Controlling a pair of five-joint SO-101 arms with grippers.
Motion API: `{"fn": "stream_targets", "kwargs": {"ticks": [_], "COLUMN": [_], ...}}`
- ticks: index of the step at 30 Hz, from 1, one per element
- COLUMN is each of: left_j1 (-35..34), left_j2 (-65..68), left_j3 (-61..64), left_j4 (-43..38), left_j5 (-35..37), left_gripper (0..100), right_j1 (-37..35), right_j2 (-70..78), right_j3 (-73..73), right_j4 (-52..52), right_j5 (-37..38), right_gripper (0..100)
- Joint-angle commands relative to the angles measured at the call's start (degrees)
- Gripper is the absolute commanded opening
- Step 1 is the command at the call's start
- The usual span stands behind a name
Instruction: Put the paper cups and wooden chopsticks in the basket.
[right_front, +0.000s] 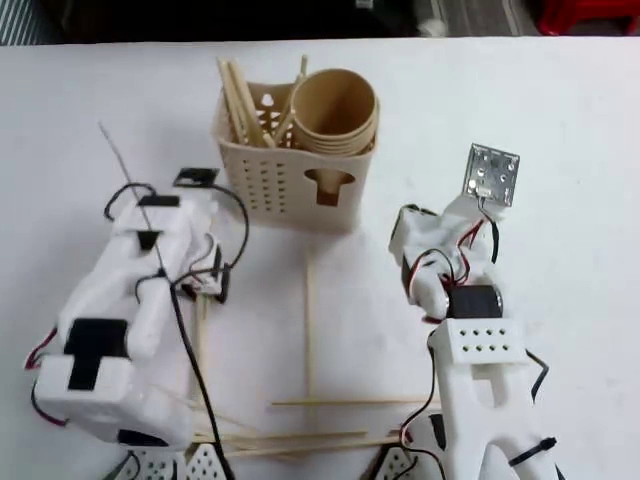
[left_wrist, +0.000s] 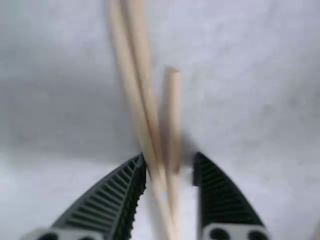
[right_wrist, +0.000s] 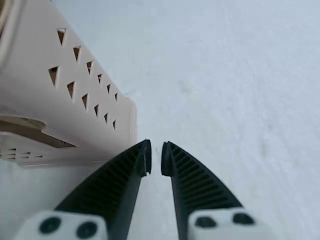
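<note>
No readable txt, labels or nos. anywhere — nothing legible.

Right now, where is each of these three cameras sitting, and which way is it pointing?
High view: fixed above the table, looking down on the basket holding paper cups, with the left arm and right arm.
Left wrist view: on the left arm's wrist, looking past the left gripper at chopsticks on the table.
Right wrist view: on the right arm's wrist, looking past the right gripper at the basket's holed wall.
Shared: high and right wrist views both show the basket; high and left wrist, loose chopsticks.
</note>
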Motion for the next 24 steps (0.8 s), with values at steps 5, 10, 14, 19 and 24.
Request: {"fn": "stream_targets", "kwargs": {"ticks": [5, 10, 14, 19, 24], "left_j1": [-0.4, -0.6, -0.6, -0.6, -0.1], "left_j2": [3.0, 2.4, -4.3, -19.5, -32.0], "left_j3": [-2.7, -2.7, -2.3, -2.5, -2.6], "left_j4": [1.1, 1.1, 2.9, 7.3, 7.9], "left_j5": [0.1, 0.0, 0.0, 0.1, 0.4], "left_gripper": [2, 2, 2, 2, 2], "right_j1": [0.7, 0.7, 0.7, 0.7, 0.7], "right_j2": [-1.0, -1.0, -1.0, -1.4, -1.5], "right_j3": [-0.4, -0.4, -0.4, -0.4, -0.4], "right_j4": [-0.5, -0.5, -0.5, -0.5, -0.5], "right_j5": [-0.2, -0.2, -0.2, -0.2, -0.2], "right_gripper": [5.2, 5.2, 5.2, 5.2, 5.2]}}
